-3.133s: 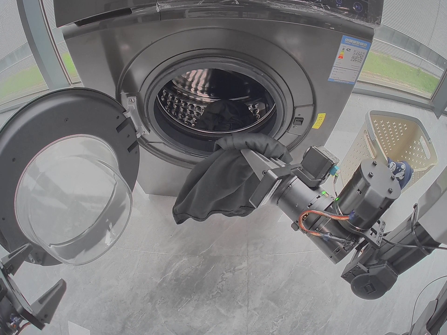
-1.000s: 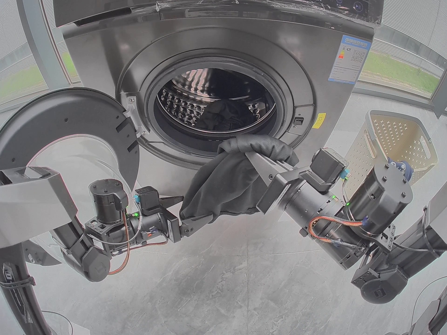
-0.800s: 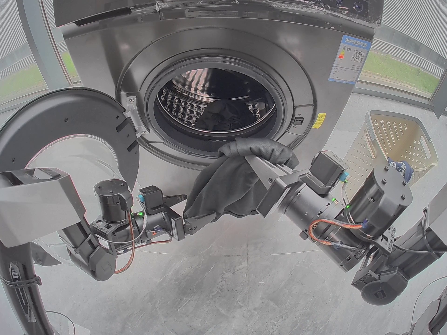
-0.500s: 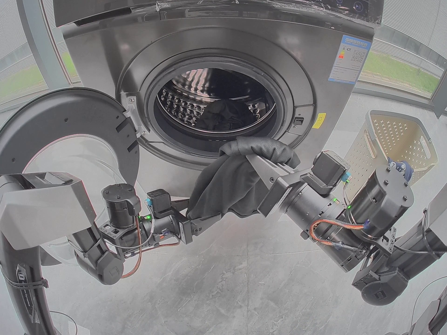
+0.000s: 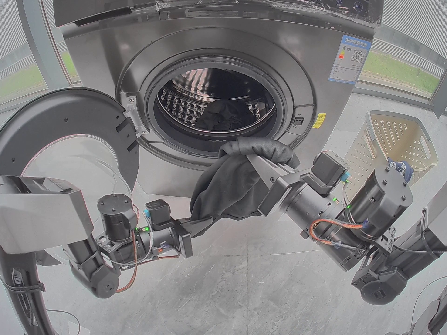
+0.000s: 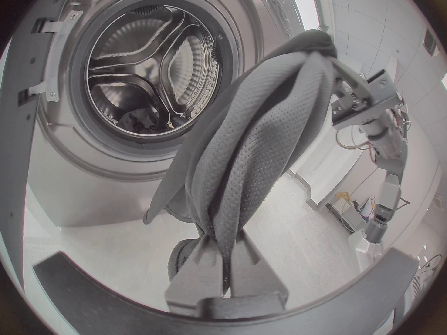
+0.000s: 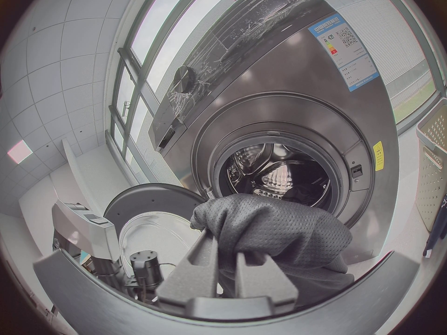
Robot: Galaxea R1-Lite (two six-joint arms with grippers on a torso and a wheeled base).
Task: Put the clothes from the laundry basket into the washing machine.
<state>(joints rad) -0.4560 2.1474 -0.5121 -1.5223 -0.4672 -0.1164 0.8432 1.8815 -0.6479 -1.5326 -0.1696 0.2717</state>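
The washing machine (image 5: pixel 223 38) stands at the back on the floor (image 5: pixel 233 280), its door (image 5: pixel 60 117) swung open to the left of the drum (image 5: pixel 186 103). A piece of clothing (image 5: pixel 223 115) lies low inside the drum. Before the opening, a garment (image 5: pixel 233 182) hangs between the right end effector (image 5: pixel 255 160), pinching its upper fold, and the left end effector (image 5: pixel 199 222), lower left, pinching its bottom edge. The laundry basket (image 5: pixel 396 136) stands right of the machine.
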